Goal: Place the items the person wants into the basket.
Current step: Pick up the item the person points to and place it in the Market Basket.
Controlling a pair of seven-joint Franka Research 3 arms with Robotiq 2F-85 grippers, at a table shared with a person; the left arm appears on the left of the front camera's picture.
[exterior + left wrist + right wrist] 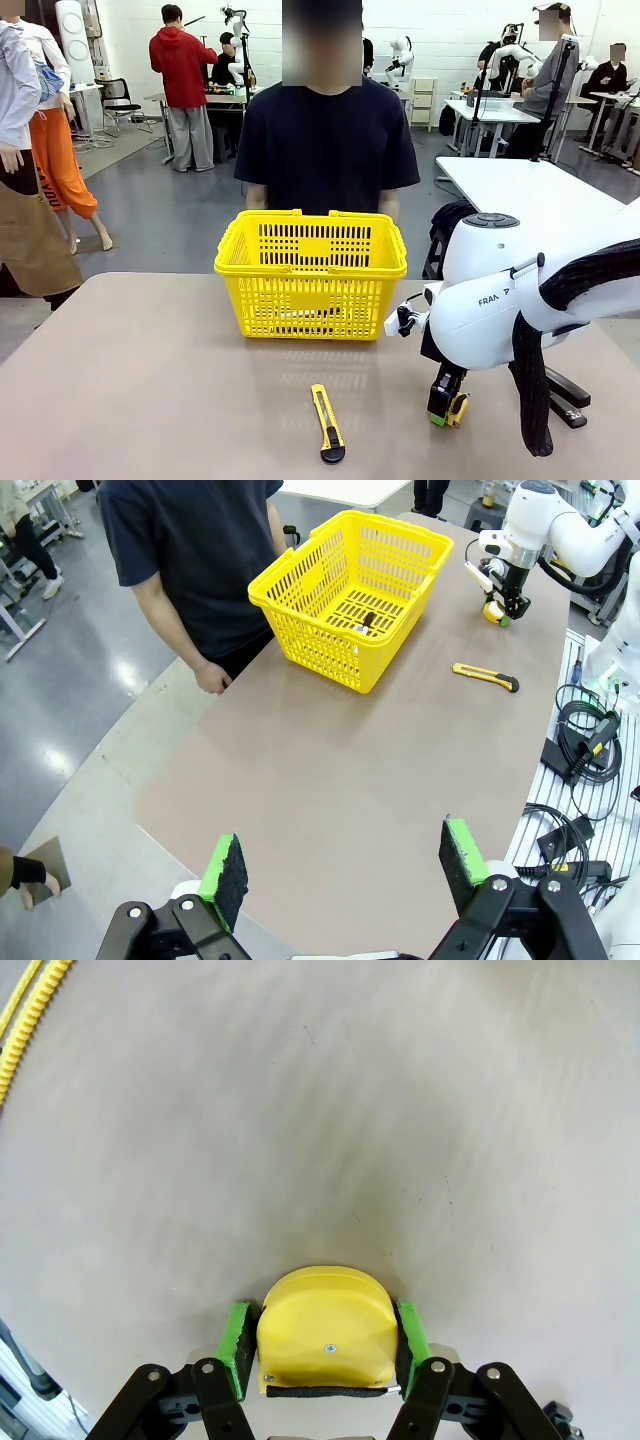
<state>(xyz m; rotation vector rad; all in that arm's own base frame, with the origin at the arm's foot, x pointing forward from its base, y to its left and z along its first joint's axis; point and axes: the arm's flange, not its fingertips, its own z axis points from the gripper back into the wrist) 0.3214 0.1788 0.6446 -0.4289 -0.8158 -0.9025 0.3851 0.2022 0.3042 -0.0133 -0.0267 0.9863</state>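
- At lower right of the front view, the right end effector [447, 405] stands down on the bench [150, 400], closed on the tape measure [458, 409], which shows as a yellow edge beside the black fingers. The grip sits low and near the bench surface, so a lift that starts with any sideways drag could scrape the case and twist it in the pads.
- Just behind, at the right edge, lies the black stapler [566, 398]; a swing of the arm's hanging cable could catch it, I judge.
- At centre, the basket [311, 272] stands in front of the person [330, 140], and the utility knife [327, 424] lies at lower centre. A low carry could strike the basket's thick near rim.
- Across the left wrist view, the left end effector [345, 870] hangs wide open with nothing between its pads, well back from everything. The basket [300, 580] at upper centre has a small dark item on its floor, too small to name; the knife [485, 676] lies to its right and the right end effector [497, 610] with the tape measure sits at upper right.
- At bottom centre of the right wrist view, the two green pads [238, 1335] press the flanks of the tape measure [328, 1330]. Its case is rounded and smooth, so it could pivot or squirt out if the squeeze is off-centre.
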